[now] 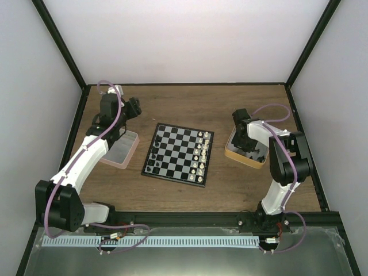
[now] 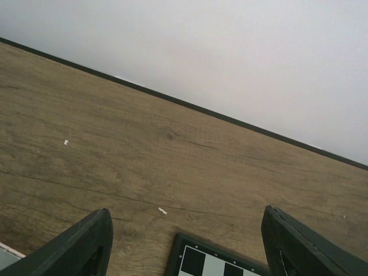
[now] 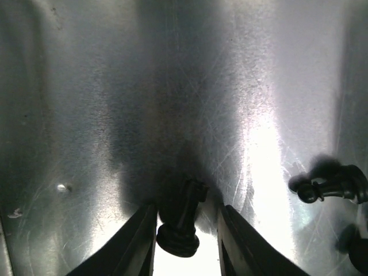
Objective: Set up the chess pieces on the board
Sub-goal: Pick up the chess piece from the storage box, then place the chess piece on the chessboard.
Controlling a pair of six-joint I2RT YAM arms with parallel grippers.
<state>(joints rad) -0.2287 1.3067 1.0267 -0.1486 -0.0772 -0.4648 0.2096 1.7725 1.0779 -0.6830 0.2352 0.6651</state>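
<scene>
wood-grain matt table [image 2: 172,155]; scratched shiny metal tray floor [image 3: 172,86]; glossy black plastic chessman [image 3: 179,218]

Overhead: bright, even, soft light from above; faint shadows; sharp.
Left wrist: evenly lit; table [image 2: 172,149] grain crisp.
Right wrist: dim; glare streaks on tray floor [image 3: 259,144]; dark central shadow; chess piece [image 3: 181,221] blurred.

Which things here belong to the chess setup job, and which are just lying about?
Job: black and white chess pieces, chessboard, black rook at the right pincer.
Lying about: pink-rimmed clear box, tan tray.
</scene>
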